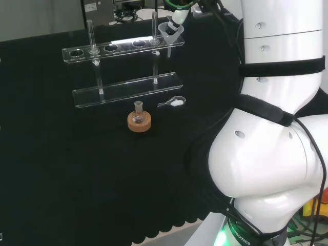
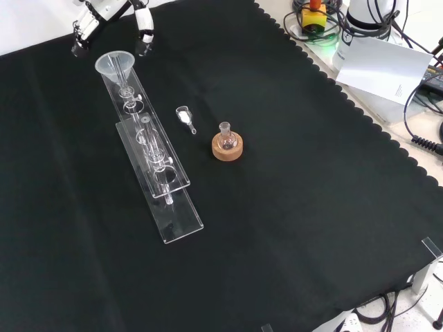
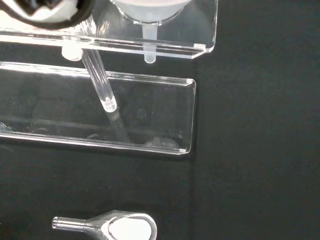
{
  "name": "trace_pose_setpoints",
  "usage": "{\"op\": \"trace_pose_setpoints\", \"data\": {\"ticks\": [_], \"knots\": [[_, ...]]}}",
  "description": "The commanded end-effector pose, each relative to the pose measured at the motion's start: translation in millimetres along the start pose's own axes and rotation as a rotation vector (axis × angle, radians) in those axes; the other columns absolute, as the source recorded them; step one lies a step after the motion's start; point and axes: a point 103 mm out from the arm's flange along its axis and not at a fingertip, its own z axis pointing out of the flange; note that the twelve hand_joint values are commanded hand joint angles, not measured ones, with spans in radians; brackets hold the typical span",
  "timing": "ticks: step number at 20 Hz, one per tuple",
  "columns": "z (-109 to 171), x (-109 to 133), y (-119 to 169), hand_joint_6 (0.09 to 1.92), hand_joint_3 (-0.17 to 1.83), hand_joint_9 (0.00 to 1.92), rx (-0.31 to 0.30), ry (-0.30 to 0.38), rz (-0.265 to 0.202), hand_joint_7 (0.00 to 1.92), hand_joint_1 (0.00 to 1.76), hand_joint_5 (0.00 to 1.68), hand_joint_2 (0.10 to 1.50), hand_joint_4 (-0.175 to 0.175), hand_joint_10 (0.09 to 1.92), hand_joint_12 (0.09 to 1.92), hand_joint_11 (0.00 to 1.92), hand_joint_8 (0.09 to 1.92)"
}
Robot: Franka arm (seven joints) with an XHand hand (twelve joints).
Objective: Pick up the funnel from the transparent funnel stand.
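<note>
— What is hard to make out here?

— Most of the hand [image 2: 104, 17]. In the front view it is cut off by the top edge, so just a few black and white fingers [image 2: 144, 26] hang into the picture. In the head view the arm [image 1: 271, 128] takes up the right side, and a small white part of the hand shows just above the funnel. The funnel stand [image 2: 156, 162] is clear plastic, so its posts and plates blur into the cloth [image 2: 311, 207].

— Where is the funnel against the fingers?

— The funnel [image 2: 115, 66] sits upright in the end hole of the stand's upper plate, at the end nearest the hand. In the front view the fingers hang just above and to either side of its rim, relaxed and spread, closed on nothing. I cannot tell whether any fingertip touches it.

— And around it?

— A small clear scoop [image 2: 185, 116] with something white in its bowl lies beside the stand. Past that, a little flask [image 2: 225, 133] stands on a cork ring [image 2: 227, 148]. Both lie well clear of the funnel; only the stand's near post rises close to it.
</note>
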Motion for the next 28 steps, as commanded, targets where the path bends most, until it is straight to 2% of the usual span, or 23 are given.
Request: {"op": "trace_pose_setpoints", "data": {"ticks": [1, 6, 14, 28], "knots": [[3.6, 2.1, 3.5, 0.09, 0.60, 0.18, 0.018, -0.002, -0.008, 0.00, 0.72, 0.00, 0.58, -0.025, 0.82, 1.44, 0.16, 0.53], [8.5, 4.2, 6.8, 0.09, 0.60, 0.13, 0.038, -0.010, -0.015, 0.00, 0.72, 0.00, 0.58, -0.024, 0.84, 1.43, 0.16, 0.41], [16.3, 6.5, 11.7, 0.09, 0.59, 0.10, 0.063, -0.054, -0.018, 0.00, 0.71, 0.00, 0.57, -0.024, 0.85, 1.43, 0.15, 0.36], [18.2, 4.1, 17.6, 0.09, 0.57, 0.09, 0.050, -0.099, -0.012, 0.00, 0.72, 0.00, 0.56, -0.028, 0.85, 1.44, 0.13, 0.32]]}}
